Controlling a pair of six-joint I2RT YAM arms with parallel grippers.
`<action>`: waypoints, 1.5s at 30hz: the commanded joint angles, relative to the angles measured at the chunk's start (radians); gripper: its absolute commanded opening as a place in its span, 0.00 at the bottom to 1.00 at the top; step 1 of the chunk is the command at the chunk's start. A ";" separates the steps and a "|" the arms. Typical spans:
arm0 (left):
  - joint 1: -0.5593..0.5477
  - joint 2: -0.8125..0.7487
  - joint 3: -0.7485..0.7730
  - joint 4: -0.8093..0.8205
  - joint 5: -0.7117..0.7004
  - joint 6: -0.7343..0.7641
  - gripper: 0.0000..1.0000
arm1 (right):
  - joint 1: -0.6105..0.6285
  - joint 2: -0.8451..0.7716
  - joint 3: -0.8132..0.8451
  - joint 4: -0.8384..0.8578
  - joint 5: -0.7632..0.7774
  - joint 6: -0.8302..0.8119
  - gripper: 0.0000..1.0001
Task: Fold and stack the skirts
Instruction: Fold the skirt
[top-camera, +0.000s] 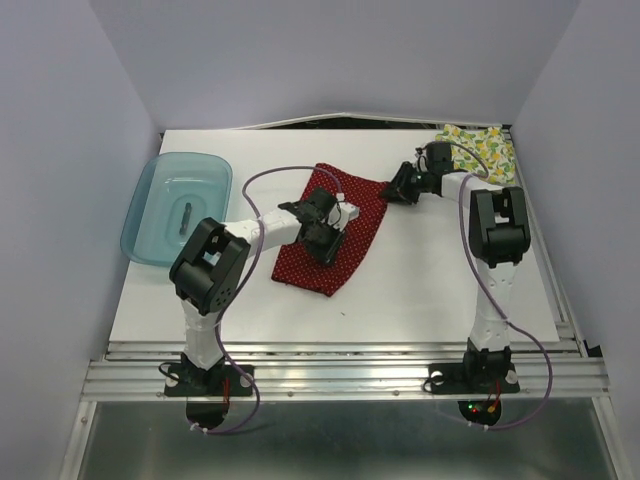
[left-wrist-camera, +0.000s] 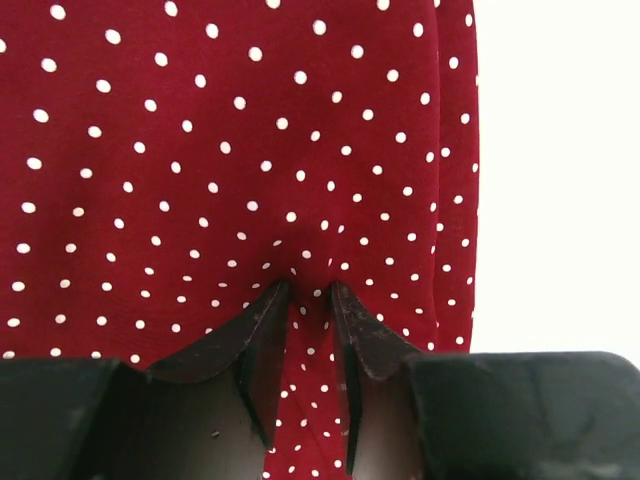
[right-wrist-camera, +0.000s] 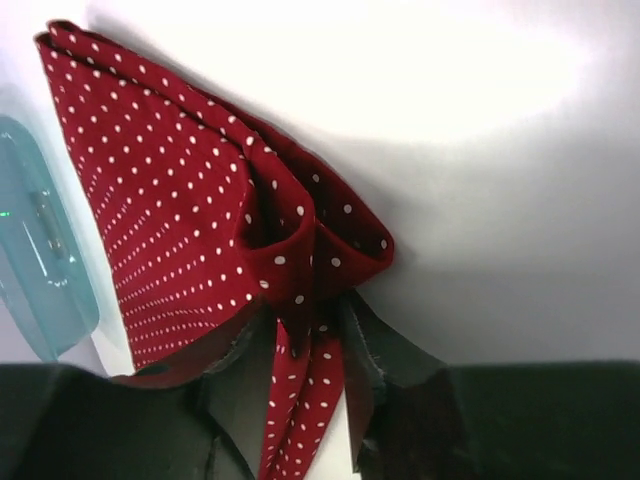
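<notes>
Two skirts: dark red skirt (top-camera: 365, 215) at centre of desk (top-camera: 430, 290), fold in hand, left fingers (left-wrist-camera: 275, 305) part open on its middle, right fingers (right-wrist-camera: 365, 345) opening at its far corner; cream skirt (top-camera: 480, 150) at far right corner, folded. Next move, likely: draw the corner across evenly.

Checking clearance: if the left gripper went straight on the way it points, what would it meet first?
The dark red polka-dot skirt: the left gripper is part open on it.
</notes>
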 joint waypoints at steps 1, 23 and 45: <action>0.050 0.040 0.068 0.019 0.018 -0.042 0.37 | 0.008 0.059 0.128 0.006 0.024 -0.007 0.45; -0.046 -0.290 -0.183 -0.065 -0.098 0.019 0.54 | 0.228 -0.517 -0.721 0.461 -0.128 0.329 0.44; -0.049 -0.221 -0.103 -0.050 0.026 -0.009 0.55 | 0.338 -0.481 -0.851 0.620 -0.229 0.453 0.01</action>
